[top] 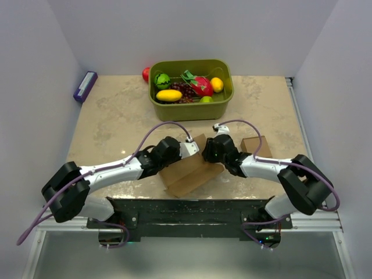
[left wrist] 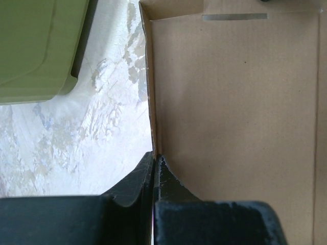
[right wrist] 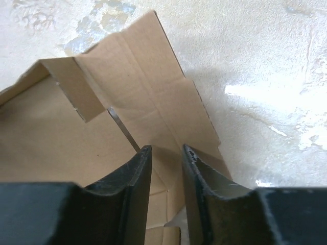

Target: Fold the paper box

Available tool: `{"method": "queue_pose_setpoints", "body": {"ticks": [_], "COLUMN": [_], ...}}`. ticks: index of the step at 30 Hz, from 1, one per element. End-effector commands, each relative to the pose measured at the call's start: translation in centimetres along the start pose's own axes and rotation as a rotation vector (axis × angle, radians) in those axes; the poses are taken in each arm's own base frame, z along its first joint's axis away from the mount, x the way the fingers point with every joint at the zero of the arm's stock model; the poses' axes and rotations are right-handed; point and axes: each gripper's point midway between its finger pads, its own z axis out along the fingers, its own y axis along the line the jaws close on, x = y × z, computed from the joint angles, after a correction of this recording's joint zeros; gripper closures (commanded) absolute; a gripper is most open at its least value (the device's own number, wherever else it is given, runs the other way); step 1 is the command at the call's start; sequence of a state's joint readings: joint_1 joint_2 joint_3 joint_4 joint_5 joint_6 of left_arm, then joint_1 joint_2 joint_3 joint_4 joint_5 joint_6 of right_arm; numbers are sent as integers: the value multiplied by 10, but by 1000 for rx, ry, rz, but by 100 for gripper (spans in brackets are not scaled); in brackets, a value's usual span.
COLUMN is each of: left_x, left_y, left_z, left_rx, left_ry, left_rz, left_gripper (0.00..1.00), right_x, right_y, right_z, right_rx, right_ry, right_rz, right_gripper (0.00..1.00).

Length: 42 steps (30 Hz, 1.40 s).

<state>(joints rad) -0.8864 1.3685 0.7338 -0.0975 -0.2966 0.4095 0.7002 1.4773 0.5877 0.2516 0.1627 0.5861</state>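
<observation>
Cardboard first: the paper box (top: 189, 174) sits mid-counter, close to the near edge of the counter (top: 116, 122), part-formed w/ walls and flaps standing. Left gripper (left wrist: 154, 159) is clamped tight on the edge of one side wall (left wrist: 151, 92). I read that as an anchor, to hold the wall upright so the box can't skate while the other arm works. Right gripper (right wrist: 166, 149) hovers over a creased flap (right wrist: 153, 87), jaws narrowly apart, nothing pinched that I can see. It's prob. lined up to press or nip that flap along its crease. Further right, a small cube (top: 256, 146) sits apart from the box, out of the way. At the far edge, a green bin (top: 192, 110) of toy fruit, not involved.
</observation>
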Motion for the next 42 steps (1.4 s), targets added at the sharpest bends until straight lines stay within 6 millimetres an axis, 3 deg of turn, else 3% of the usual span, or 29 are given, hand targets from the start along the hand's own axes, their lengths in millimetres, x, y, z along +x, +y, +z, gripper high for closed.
{"method": "queue_pose_setpoints", "body": {"ticks": [1,4,9,12,14,16,18,24,29,33,42], "left_x": [-4,-7,-16,-21,-20,-28,-28,-25,-24,-23,-30], "left_y": [-7,3,19,42,59,74,76,54,31,18,13], "left_z": [1,-4,-20,-38,-53,-65,-72,-66,-61,-54,-55], "left_rx": [33,-16,-126,-242,-333,-419,-488,-508,-509,-479,-456], "left_ry": [3,-2,-45,-70,-74,-106,-106,-74,-54,-37,-65], "left_rz": [-14,-23,-8,-2,11,52,93,234,350,390,361], "left_gripper": [100,100,100,100,100,100,100,100,100,100,100], "right_x": [-5,-4,-19,-20,-25,-26,-23,-22,-28,-15,-17], "right_y": [8,8,22,29,32,29,32,42,36,27,40], "right_z": [-9,-21,-50,-63,-73,-75,-74,-58,-44,-23,-2], "right_rx": [-50,-74,-166,-203,-216,-200,-215,-252,-202,-149,-190], "right_ry": [-29,-39,-90,-96,-114,-109,-94,-91,-108,-79,-90], "right_rz": [-15,-4,-6,-26,-31,-26,-30,-36,-78,-72,-37], "right_gripper": [70,77,73,62,49,45,42,44,43,44,51]}}
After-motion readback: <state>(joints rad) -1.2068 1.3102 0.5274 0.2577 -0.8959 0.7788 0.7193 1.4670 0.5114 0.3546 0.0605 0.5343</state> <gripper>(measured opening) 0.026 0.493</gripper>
